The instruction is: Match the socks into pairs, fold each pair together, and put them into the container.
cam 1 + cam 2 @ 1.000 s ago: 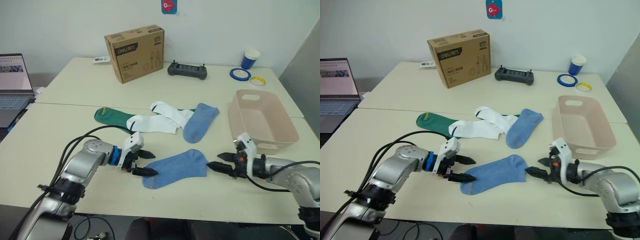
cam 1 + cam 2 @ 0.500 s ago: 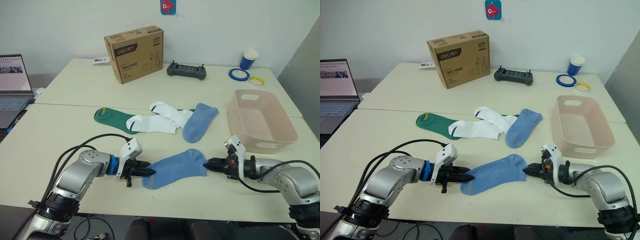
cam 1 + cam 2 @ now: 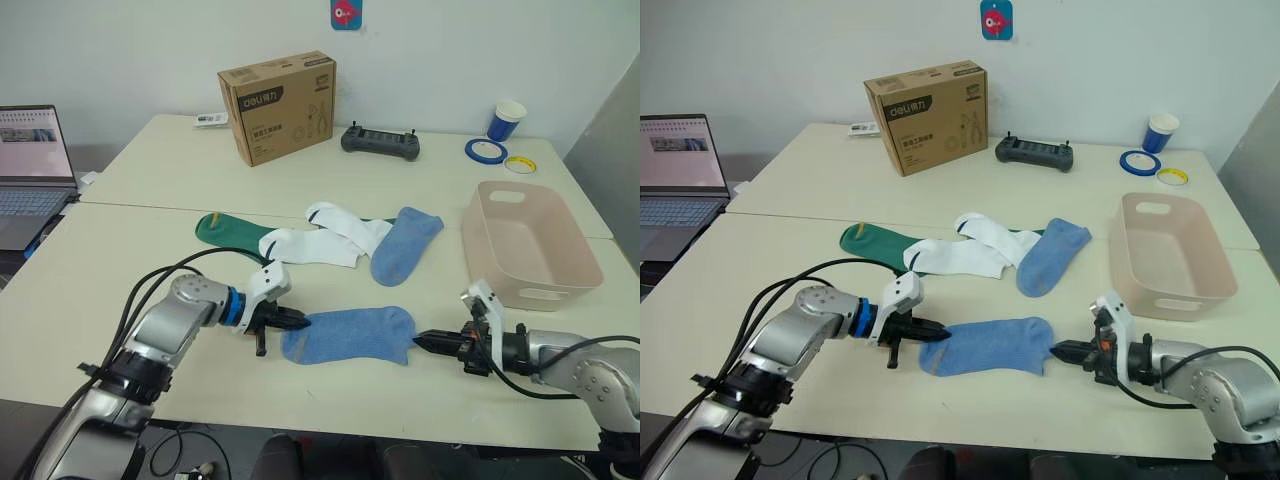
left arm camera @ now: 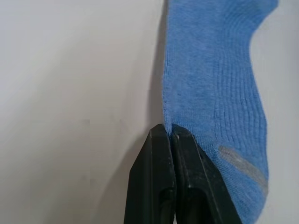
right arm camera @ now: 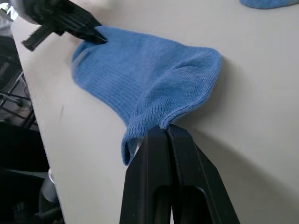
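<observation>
A brown cardboard box (image 3: pixel 278 107) with black printing stands on the far part of the pale worktop (image 3: pixel 120 270). Near it, to its right, lies a black handheld controller (image 3: pixel 380 142). Further right of the box stand a blue-and-white paper cup (image 3: pixel 504 120), a blue tape roll (image 3: pixel 485 151) and a yellow tape roll (image 3: pixel 516 163). Well left of the box sits an open laptop (image 3: pixel 28 170). On the wall above the box hangs a small blue-and-red sticker (image 3: pixel 346 12).

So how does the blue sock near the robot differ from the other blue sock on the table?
The near blue sock lies alone, stretched flat between the left pincer and the right pincer, each shut on one end. The far blue sock is not held and lies angled, touching the white socks near the pink basin. Both are the same light blue.
</observation>
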Robot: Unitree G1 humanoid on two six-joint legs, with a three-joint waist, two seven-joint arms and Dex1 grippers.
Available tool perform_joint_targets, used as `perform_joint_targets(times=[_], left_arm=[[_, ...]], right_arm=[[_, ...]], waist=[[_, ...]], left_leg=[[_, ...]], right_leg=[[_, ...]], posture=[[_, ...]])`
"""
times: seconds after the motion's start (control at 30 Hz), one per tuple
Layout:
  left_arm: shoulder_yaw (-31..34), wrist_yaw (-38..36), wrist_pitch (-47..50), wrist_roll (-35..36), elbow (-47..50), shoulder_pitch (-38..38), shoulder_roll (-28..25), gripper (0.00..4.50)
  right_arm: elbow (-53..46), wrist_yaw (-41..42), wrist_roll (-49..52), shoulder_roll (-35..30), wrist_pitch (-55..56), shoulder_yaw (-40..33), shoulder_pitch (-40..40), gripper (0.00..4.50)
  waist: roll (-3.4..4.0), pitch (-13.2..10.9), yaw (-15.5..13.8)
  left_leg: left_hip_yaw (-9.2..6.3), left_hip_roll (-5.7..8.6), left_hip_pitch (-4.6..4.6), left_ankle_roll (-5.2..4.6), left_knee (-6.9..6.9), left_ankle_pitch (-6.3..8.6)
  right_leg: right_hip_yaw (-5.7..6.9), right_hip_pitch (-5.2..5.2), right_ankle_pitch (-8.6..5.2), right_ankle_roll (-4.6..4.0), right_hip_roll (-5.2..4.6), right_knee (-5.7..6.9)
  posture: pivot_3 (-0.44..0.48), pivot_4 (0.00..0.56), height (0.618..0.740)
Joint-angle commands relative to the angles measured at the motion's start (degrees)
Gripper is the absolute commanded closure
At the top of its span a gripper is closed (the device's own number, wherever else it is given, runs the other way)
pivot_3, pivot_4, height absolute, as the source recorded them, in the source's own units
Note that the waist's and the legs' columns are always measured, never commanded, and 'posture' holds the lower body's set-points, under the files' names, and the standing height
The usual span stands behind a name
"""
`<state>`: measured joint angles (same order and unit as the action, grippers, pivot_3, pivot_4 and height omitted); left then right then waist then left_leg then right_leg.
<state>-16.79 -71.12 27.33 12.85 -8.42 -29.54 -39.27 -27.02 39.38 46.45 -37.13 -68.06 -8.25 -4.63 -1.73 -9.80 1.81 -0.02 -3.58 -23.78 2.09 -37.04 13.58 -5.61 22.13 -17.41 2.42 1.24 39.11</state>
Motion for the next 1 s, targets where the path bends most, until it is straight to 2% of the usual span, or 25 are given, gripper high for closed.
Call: perform_joint_targets(times=[0.03, 0.2, 0.23, 0.33, 0.47, 0.53, 0.57, 0.63, 0.7, 0.8, 0.9, 1.0], left_arm=[[-1.01, -1.13, -2.22, -1.57, -2.60, -1.97, 1.09, 4.49], [-1.80, -3.58, -2.23, -1.55, -2.15, -1.69, 1.01, 4.49], [-1.21, -3.26, -2.34, -1.46, -2.35, -1.58, 1.05, 4.30], [0.52, -2.03, -3.19, -1.80, -3.00, -1.32, 0.37, 3.59], [3.76, 1.14, -3.56, -1.70, -3.26, -0.97, -0.62, 2.33], [8.36, 0.85, -6.93, 0.76, 0.09, 2.03, -2.54, 1.69], [10.09, -0.61, -9.75, 1.59, 2.72, 4.94, -4.32, 1.68], [11.55, -2.60, -15.92, 1.41, 7.27, 10.71, -7.17, 1.68], [12.81, -2.18, -21.54, 1.84, 10.82, 14.85, -6.96, 1.68], [13.81, -1.35, -26.24, 2.87, 14.48, 19.07, -5.38, 1.68], [12.58, -0.20, -33.68, 0.23, 15.24, 22.09, -3.98, 1.68], [11.19, 0.30, -36.03, -1.51, 14.54, 22.74, -3.78, 1.68]], right_arm=[[-4.82, -3.34, 4.32, 1.42, -2.64, -3.18, 1.81, 4.47], [-5.44, -6.31, 3.94, 2.11, -2.11, -3.44, 3.76, 4.47], [-4.68, -6.12, 3.19, 1.42, -1.29, -3.40, 3.45, 4.29], [-3.11, -3.96, 0.00, -1.77, 2.90, -3.03, 3.20, 3.51], [-1.87, 2.41, -4.80, -8.08, 11.79, -2.14, 4.56, 2.04], [-1.32, 9.89, -14.04, -13.88, 26.89, 0.45, 6.39, 1.28], [-0.75, 14.04, -19.79, -16.50, 36.88, 2.68, 7.32, 0.93], [2.33, 18.17, -29.68, -19.18, 54.41, 7.40, 7.64, 0.93], [7.60, 18.22, -36.98, -18.27, 69.63, 10.63, 5.89, 0.93], [14.24, 18.12, -43.18, -16.17, 85.60, 13.76, 2.96, 0.93], [19.41, 18.34, -47.51, -14.32, 97.12, 17.45, -0.10, 0.93], [22.64, 18.22, -49.17, -13.19, 102.78, 19.73, -1.36, 0.93]], waist=[[0.00, 0.00, 0.00], [0.00, 0.00, 0.04], [0.00, 0.00, 0.05], [0.00, 0.00, 0.03], [0.00, 0.00, 0.02], [0.02, 0.00, 0.20], [0.03, -0.01, 0.53], [0.02, -0.01, 1.28], [0.02, -0.01, 1.23], [0.03, -0.05, 0.53], [0.04, -0.05, 0.07], [0.05, -0.06, -0.21]], left_leg=[[0.00, 0.00, 0.00, 0.00, 0.00, 0.00], [0.02, 0.00, -0.01, 0.00, 0.00, 0.00], [0.05, 0.00, -0.01, 0.00, 0.00, 0.00], [0.02, 0.00, 0.00, 0.00, 0.00, 0.00], [0.02, 0.01, 0.00, -0.03, -0.02, -0.02], [0.00, -0.01, 0.00, -0.07, 0.00, -0.04], [0.02, -0.01, 0.00, -0.08, 0.01, -0.04], [0.06, -0.08, 0.00, -0.08, 0.08, -0.03], [0.04, -0.11, 0.03, -0.09, 0.11, -0.03], [0.09, -0.01, -0.02, -0.07, 0.08, -0.03], [0.23, 0.05, 0.01, -0.06, 0.00, -0.04], [0.25, 0.06, 0.05, -0.05, -0.07, -0.06]], right_leg=[[-0.01, 0.00, 0.00, 0.00, 0.00, 0.00], [-0.03, 0.01, 0.00, 0.00, 0.00, 0.00], [-0.05, 0.01, 0.00, 0.00, -0.01, 0.00], [-0.03, 0.01, 0.00, 0.01, -0.01, 0.00], [-0.03, 0.00, 0.00, 0.04, -0.01, 0.00], [-0.01, 0.01, 0.00, 0.04, 0.01, 0.01], [-0.03, 0.05, 0.00, 0.05, 0.01, 0.01], [-0.04, 0.10, 0.00, 0.04, 0.03, -0.04], [-0.02, 0.09, 0.00, 0.03, 0.02, -0.06], [0.03, 0.07, 0.00, 0.00, -0.12, -0.04], [-0.04, 0.03, 0.01, 0.00, -0.23, -0.07], [-0.05, -0.03, 0.06, 0.06, -0.25, -0.04]], posture=[[0.000, 0.150, 0.740], [0.000, 0.150, 0.740], [0.000, 0.150, 0.740], [0.000, 0.150, 0.740], [0.000, 0.150, 0.740], [0.000, 0.150, 0.740], [0.000, 0.150, 0.740], [0.000, 0.150, 0.740], [0.000, 0.150, 0.740], [0.000, 0.150, 0.740], [0.000, 0.150, 0.740], [0.000, 0.150, 0.740]])
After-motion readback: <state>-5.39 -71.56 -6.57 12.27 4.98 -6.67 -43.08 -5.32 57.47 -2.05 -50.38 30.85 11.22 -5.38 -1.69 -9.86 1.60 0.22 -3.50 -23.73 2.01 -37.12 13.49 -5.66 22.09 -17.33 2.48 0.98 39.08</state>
